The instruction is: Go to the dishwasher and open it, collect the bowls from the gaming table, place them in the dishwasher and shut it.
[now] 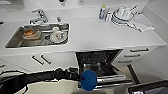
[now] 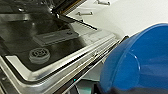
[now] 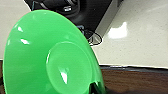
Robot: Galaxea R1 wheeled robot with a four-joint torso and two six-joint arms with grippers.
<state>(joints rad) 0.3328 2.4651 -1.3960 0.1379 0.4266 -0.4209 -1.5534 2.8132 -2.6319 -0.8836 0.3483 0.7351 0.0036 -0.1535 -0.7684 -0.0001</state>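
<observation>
A white kitchen counter [image 1: 100, 32] runs across the far side of the room, backed by a pale wall. On its left a stainless sink [image 1: 15, 40] is set in, with a chrome tap [image 1: 38, 15] behind it; an orange dish [image 1: 30, 33] and white crockery [image 1: 58, 35] lie in the basin. On the right of the counter stand a bottle with a yellow cap [image 1: 102, 12], a stack of white plates and cups [image 1: 122, 15] and a folded cloth [image 1: 142, 22]. Below the counter are white cabinet fronts with dark bar handles [image 1: 41, 59], and drawers on the right [image 1: 139, 50].

Between them the dishwasher [image 1: 100, 65] stands open, its door [image 2: 50, 47] dropped flat toward the near side, the dark inside and a rack showing. In the left wrist view the inner door panel shows a round grey cap [image 2: 39, 55] and a detergent flap.

The left arm comes in low from the left, its left gripper [image 1: 79, 77] carrying a deep blue bowl [image 1: 88, 80] just at the near left edge of the open door. Its fingers are hidden by the bowl, so how they close I cannot tell.

In the right wrist view a lime-green bowl [image 3: 50, 57] sits tilted close to the camera, over a pale speckled floor [image 3: 140, 37]; the right gripper's grip cannot be made out either.
</observation>
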